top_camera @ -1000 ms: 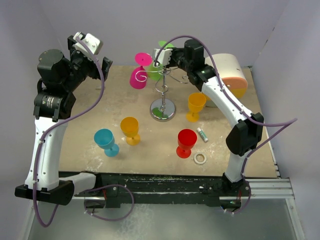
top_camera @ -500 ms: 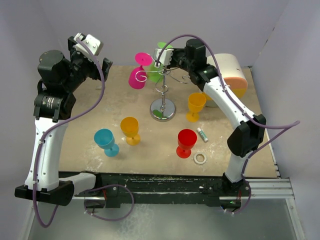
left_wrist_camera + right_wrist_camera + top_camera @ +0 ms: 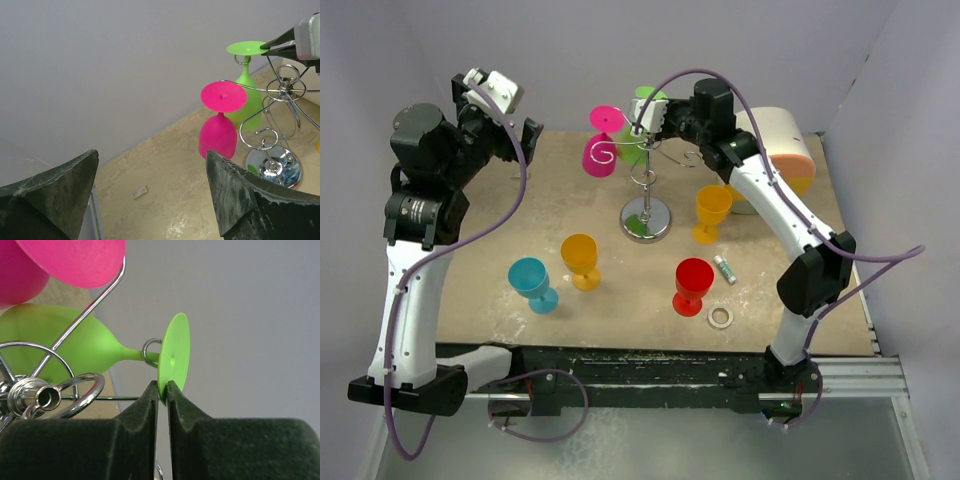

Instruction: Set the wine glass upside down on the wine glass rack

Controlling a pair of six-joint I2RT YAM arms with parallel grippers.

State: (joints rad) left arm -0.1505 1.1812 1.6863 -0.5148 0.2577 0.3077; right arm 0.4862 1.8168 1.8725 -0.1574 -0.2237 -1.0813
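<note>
Right gripper (image 3: 162,386) — we are seeing its jaws drawn narrow, pinching the green glass (image 3: 65,340) by the edge of its foot. The foot is a thin disc turned edge-on to the wrist view. Only its rim is on offer, which is why the grip is so slim.

The green glass is hanging bowl-down on the rack (image 3: 274,165), with its stem passing through a small wire loop just under the foot. We are reading the foot as seated on that loop, so the rack is probably carrying the weight. Whether the pinch is bearing any load, we cannot tell. Gripping the outer rim is also placing the fingers clear of the wire curls.

The pink glass (image 3: 217,135) is hanging the same way on the neighbouring arm, just beside the green one. We cannot tell whether the bowls are touching.

Left gripper (image 3: 151,155) — its jaws are standing wide and holding nothing. It is raised over the far left of the table (image 3: 470,250), well apart from the rack, so it is not crowding the right arm.

We are judging the placing nearly done. The next move calls for a gentle release and a straight retreat, since a snag on the wire could swing the green glass into the pink one.
</note>
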